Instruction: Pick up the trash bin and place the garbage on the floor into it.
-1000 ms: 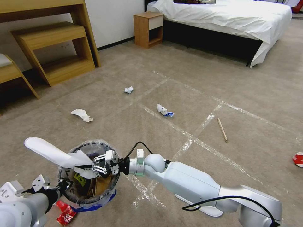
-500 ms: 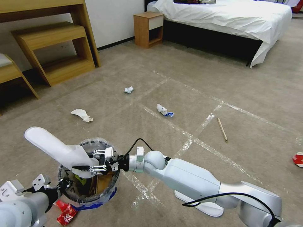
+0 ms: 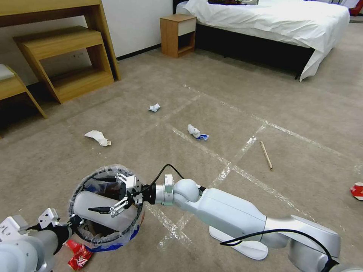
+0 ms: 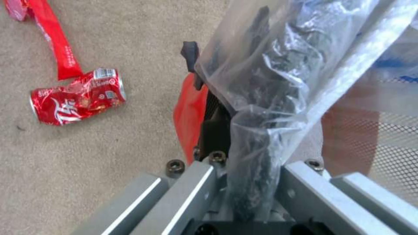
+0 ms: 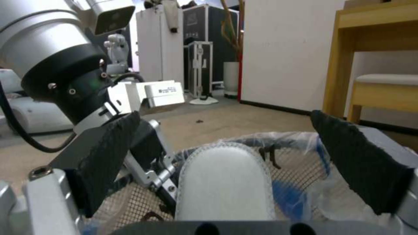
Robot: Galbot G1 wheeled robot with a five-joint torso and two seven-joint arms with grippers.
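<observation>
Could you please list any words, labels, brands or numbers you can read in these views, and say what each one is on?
Nothing reads clearly enough to quote.
Crushed red can: white brand script, a barcode patch and small print, all too blurred to read.
Red wrapper: a line of tiny white print, illegible.
White label on the left gripper's mount: dark print, too small to read.
Trash bin liner: blue print, illegible.

I see beige carpet (image 3: pixel 211 87) crossed by shiny tape lines (image 3: pixel 242 172), a white-sheeted bed (image 3: pixel 272 19) ahead on the right, a wooden nightstand (image 3: pixel 177 34) beside it, and stepped wooden shelving (image 3: pixel 64 56) against the white wall (image 3: pixel 132 22).
</observation>
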